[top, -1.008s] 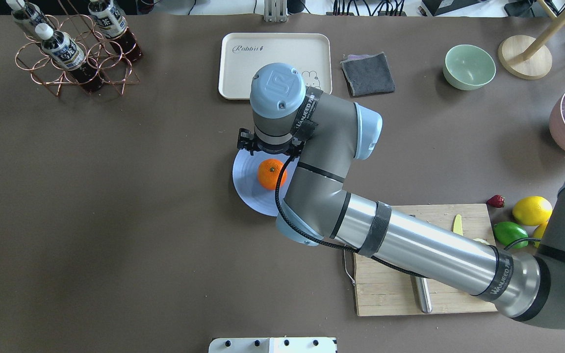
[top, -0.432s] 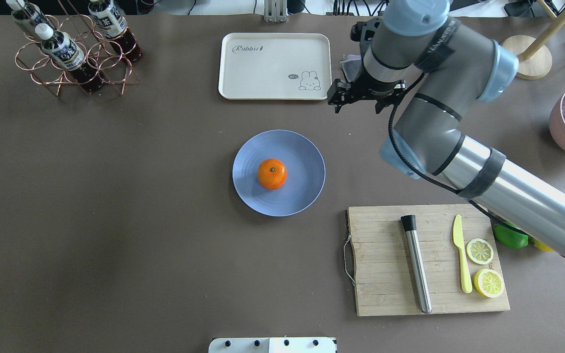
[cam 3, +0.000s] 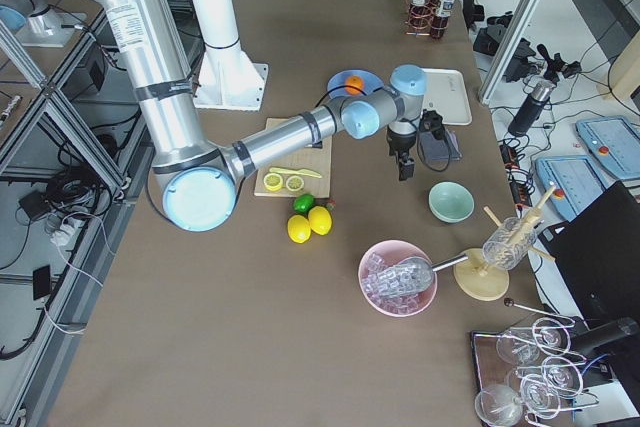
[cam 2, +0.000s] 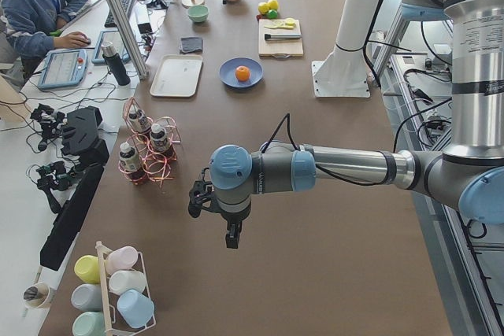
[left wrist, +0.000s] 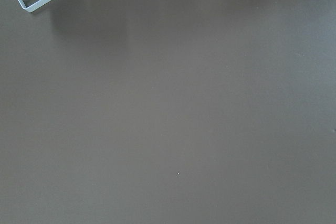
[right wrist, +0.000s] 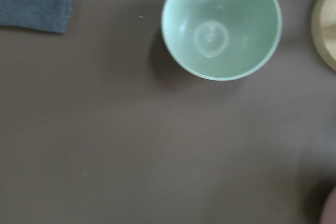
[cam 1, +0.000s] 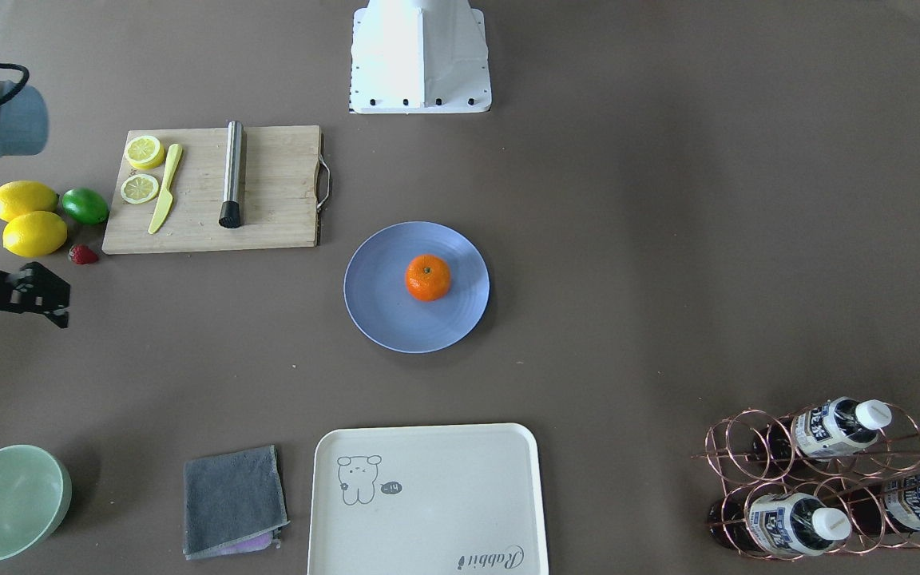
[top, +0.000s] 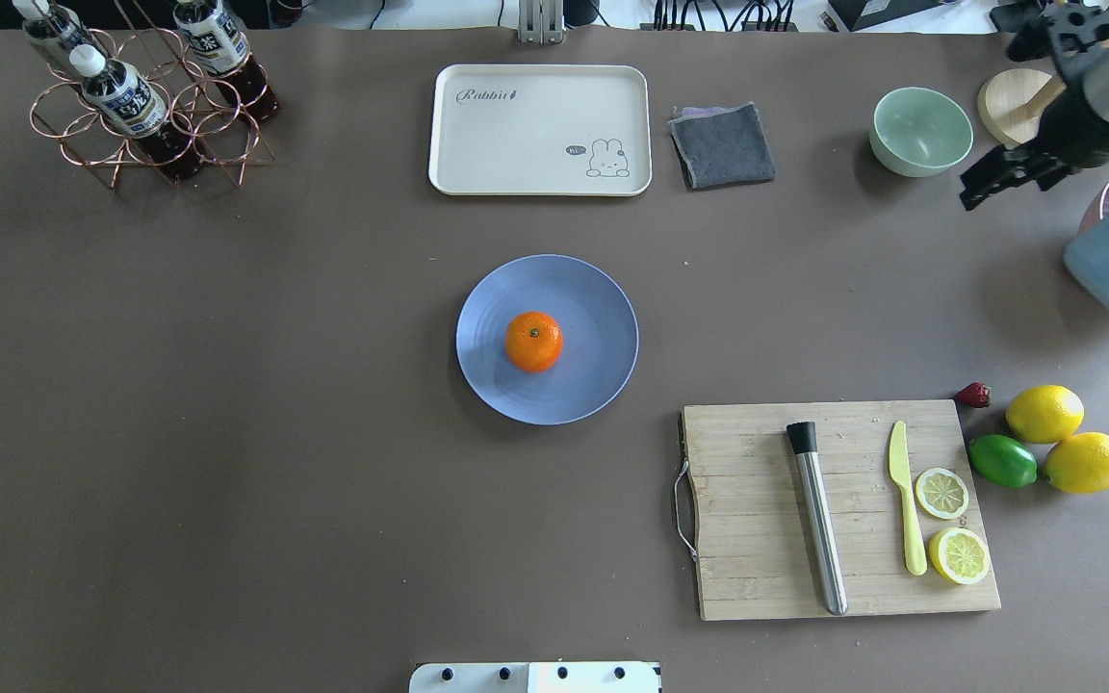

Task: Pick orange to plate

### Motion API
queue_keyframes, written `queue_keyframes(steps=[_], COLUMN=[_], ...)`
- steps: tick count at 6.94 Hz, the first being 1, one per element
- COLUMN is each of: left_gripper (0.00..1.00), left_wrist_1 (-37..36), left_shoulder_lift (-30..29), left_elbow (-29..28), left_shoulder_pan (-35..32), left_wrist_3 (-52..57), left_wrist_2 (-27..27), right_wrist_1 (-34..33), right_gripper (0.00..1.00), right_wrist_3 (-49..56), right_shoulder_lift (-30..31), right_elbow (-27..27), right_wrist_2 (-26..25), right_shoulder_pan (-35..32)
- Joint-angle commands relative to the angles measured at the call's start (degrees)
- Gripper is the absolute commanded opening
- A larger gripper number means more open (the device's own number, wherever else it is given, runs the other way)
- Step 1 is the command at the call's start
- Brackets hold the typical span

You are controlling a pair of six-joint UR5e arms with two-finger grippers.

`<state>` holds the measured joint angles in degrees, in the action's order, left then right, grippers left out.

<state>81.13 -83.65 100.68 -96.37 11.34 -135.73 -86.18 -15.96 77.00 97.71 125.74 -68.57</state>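
Observation:
The orange [top: 533, 341] rests near the middle of the pale blue plate [top: 603, 308], free of any gripper; the front-facing view shows the same orange [cam 1: 428, 277] on the plate [cam 1: 380, 307]. My right gripper [top: 1007, 178] hangs open and empty far to the right of the plate, beside the mint-green bowl [top: 920, 131]. It also shows at the front-facing view's left edge as the right gripper [cam 1: 59, 305]. My left gripper [cam 2: 231, 235] appears only in the exterior left view, over bare table far from the plate; whether it is open or shut I cannot tell.
A cutting board [top: 757, 539] carries a metal muddler, a yellow knife and lemon slices. Two lemons [top: 1044, 413], a lime [top: 1002, 460] and a strawberry lie beside it. At the back stand a cream tray [top: 540, 129], a grey cloth [top: 721, 144] and a bottle rack [top: 145, 96]; a pink ice bowl [cam 3: 398, 277] stands at far right.
My right arm pulled away from over the plate and swung to the back right, ending beside the mint-green bowl. The orange stayed put on the plate.

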Motion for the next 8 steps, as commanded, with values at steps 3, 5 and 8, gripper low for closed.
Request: queue_keyframes(steps=[3, 5, 8], left_gripper=[0.98, 0.98, 0.98], left_wrist_1=[0.00, -0.09, 0.17], left_shoulder_lift=[-0.02, -0.02, -0.11], left_elbow=[-0.40, -0.75, -1.63], left_shoulder_pan=[-0.05, -0.05, -0.14], left_wrist_3=[0.00, -0.35, -0.35], left_wrist_2=[0.03, 0.03, -0.06], right_wrist_1=[-0.13, 0.04, 0.74], right_gripper=[1.00, 1.00, 1.00], right_wrist_3=[25.62, 24.76, 15.31], right_shoulder_lift=[17.89, 20.28, 21.96], right_elbow=[1.08, 0.30, -0.77], right_wrist_2=[3.70, 3.99, 4.51], right_shoulder_pan=[-22.88, -25.21, -25.21])
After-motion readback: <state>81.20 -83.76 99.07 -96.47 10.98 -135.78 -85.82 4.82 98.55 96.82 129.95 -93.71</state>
